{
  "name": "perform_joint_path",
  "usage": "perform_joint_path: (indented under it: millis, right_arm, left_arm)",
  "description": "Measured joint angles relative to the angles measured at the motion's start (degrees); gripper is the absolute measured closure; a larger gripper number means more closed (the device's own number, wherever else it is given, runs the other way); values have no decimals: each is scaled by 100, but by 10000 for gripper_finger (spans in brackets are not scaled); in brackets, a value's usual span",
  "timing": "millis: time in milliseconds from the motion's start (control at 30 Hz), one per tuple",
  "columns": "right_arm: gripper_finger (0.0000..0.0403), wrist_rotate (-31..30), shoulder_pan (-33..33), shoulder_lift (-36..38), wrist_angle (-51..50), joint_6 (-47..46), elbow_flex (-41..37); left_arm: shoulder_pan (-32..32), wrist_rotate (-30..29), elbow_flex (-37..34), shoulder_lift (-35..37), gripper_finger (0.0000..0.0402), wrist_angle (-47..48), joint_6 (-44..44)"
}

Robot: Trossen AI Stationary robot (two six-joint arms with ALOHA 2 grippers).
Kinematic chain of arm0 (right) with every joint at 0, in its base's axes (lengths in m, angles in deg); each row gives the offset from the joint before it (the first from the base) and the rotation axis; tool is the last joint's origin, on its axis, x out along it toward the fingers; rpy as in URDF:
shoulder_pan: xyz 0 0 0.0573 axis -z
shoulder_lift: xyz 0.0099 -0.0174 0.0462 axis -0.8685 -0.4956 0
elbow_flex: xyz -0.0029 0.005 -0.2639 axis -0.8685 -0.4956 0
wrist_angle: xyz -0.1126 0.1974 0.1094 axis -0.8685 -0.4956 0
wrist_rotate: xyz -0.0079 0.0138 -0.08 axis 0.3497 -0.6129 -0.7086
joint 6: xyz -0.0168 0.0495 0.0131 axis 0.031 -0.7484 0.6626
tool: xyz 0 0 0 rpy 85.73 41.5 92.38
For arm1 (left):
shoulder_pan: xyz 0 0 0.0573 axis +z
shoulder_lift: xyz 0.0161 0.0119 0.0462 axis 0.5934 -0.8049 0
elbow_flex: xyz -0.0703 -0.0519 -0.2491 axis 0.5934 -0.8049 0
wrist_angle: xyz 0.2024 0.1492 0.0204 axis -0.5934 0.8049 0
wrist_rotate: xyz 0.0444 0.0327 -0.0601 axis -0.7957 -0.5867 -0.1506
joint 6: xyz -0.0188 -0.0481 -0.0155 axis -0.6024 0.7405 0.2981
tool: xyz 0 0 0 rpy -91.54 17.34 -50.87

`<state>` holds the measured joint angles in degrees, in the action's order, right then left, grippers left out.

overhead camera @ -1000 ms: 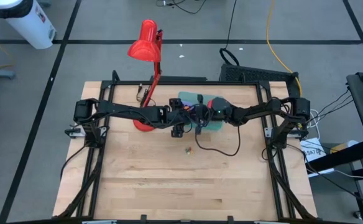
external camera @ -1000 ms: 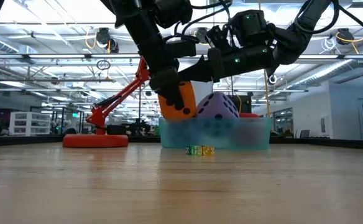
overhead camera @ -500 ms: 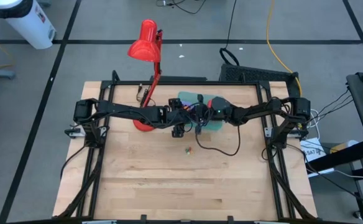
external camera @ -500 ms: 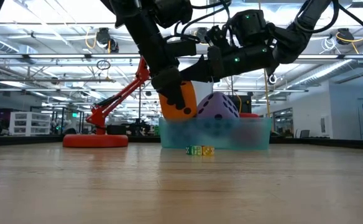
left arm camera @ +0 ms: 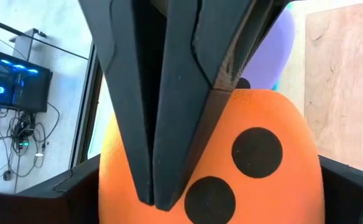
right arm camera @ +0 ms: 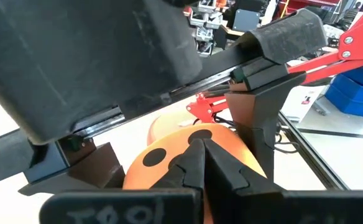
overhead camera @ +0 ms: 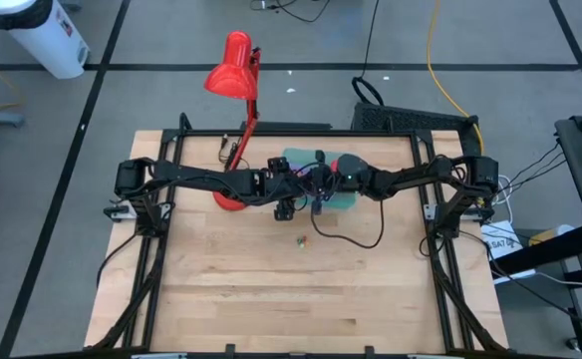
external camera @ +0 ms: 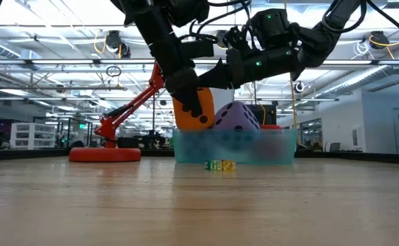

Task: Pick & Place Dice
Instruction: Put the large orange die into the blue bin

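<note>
An orange die (external camera: 206, 113) with dark pips hangs tilted above the left end of the teal tray (external camera: 254, 147), between the wide-set fingers of my left gripper (left arm camera: 197, 186). My left gripper (overhead camera: 293, 189) slants down toward the tray from the table's left. My right gripper (right arm camera: 200, 149) is shut; from the right, its tips point at the same die (right arm camera: 188, 143). A purple-blue die (external camera: 239, 117) sits in the tray, with a red die (overhead camera: 349, 163) to its right. My left gripper has the orange die between its two fingers (right arm camera: 104, 168), one on each opposite side (right arm camera: 135, 168). The fingers slant down from the table's left. The die sits tilted, higher than the purple-blue one; the tray wall hides its underside. My right gripper's shut fingers (left arm camera: 169, 124) lie over the die's pipped face (left arm camera: 256, 155); I cannot tell whether they touch it.
A red desk lamp (overhead camera: 233, 75) stands with its base (overhead camera: 229, 197) just left of the tray, beneath my left arm. A tiny coloured object (external camera: 219, 165) lies on the wood in front of the tray. Bare wood (overhead camera: 291, 299) fills the near half.
</note>
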<state>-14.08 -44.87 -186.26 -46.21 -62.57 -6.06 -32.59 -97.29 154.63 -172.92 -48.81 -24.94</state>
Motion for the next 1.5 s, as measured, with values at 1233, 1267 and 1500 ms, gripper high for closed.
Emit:
perform_joint_path:
  millis: [1233, 1267, 1500]
  right_arm:
    - [403, -28, 11, 11, -874, -162, -2]
    - [403, -26, 11, 13, -914, -162, 0]
    - [403, 118, 10, 15, -981, -162, 2]
  left_arm:
    - [327, 85, 2, 129, 2, -268, 93]
    - [329, 87, 2, 129, 2, -283, 95]
    - [423, 276, 2, 129, 2, -292, 117]
